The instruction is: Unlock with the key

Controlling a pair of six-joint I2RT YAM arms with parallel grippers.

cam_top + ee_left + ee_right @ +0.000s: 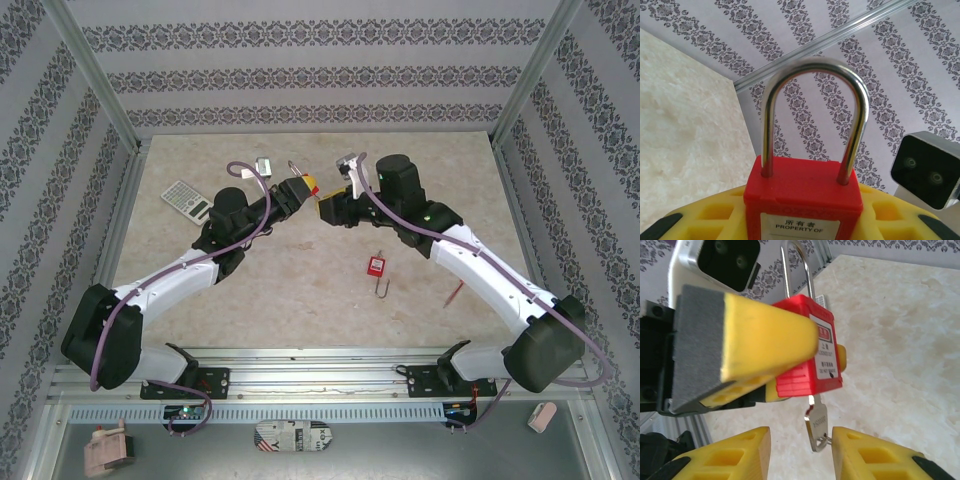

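Note:
A red padlock with a steel shackle stands upright between my left gripper's yellow fingers; the left gripper is shut on its body. In the right wrist view the same padlock shows a silver key sticking out of its underside. My right gripper is open just below, with the key hanging between its fingers and the key's ring touching the right finger. From above, the left gripper and right gripper meet over the middle of the table's far half.
A second red padlock lies on the table with a small metal piece beside it. A calculator sits at the far left and a red pen at the right.

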